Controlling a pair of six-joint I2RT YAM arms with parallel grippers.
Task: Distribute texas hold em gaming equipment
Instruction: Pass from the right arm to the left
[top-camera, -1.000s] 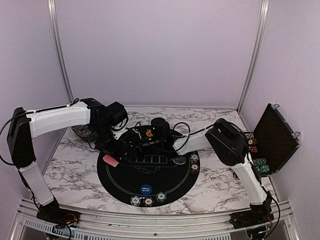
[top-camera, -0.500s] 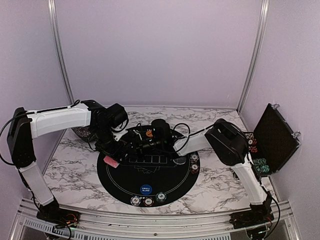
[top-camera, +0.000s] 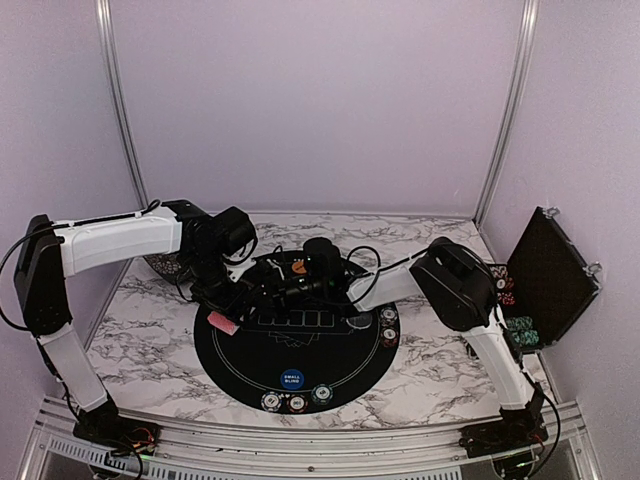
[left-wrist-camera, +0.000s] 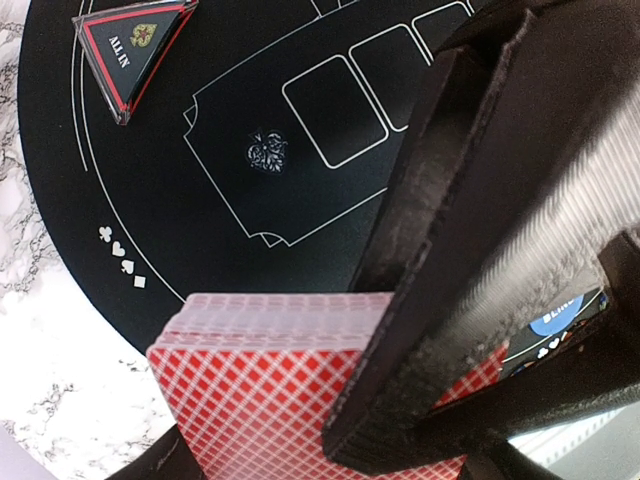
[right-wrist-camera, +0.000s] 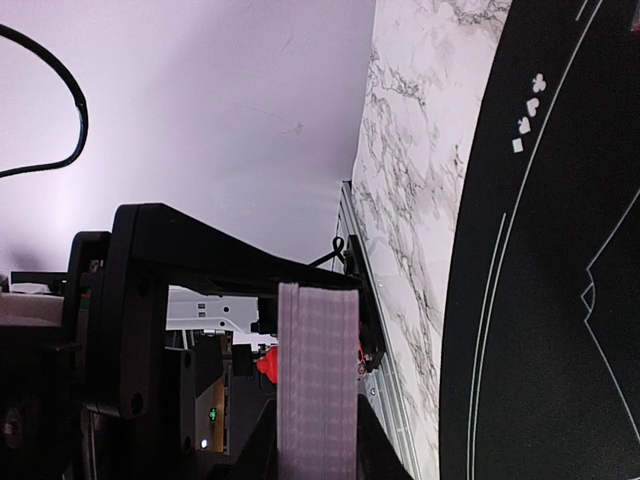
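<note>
The left gripper (top-camera: 232, 303) has narrowed about the stack of red-backed playing cards (left-wrist-camera: 260, 400), which is held up above the left part of the big round black mat (top-camera: 250, 350). The cards are clear of the mat, so pickup is judged done. The right gripper (top-camera: 283, 287) is at the same stack, which shows between its fingers; a white marble-patterned tabletop (top-camera: 150, 340) lies beneath the mat, with plain lilac walls (top-camera: 320, 110) around it.

Bright, even light; soft shadows; close finger (left-wrist-camera: 450, 200) blurred.
</note>
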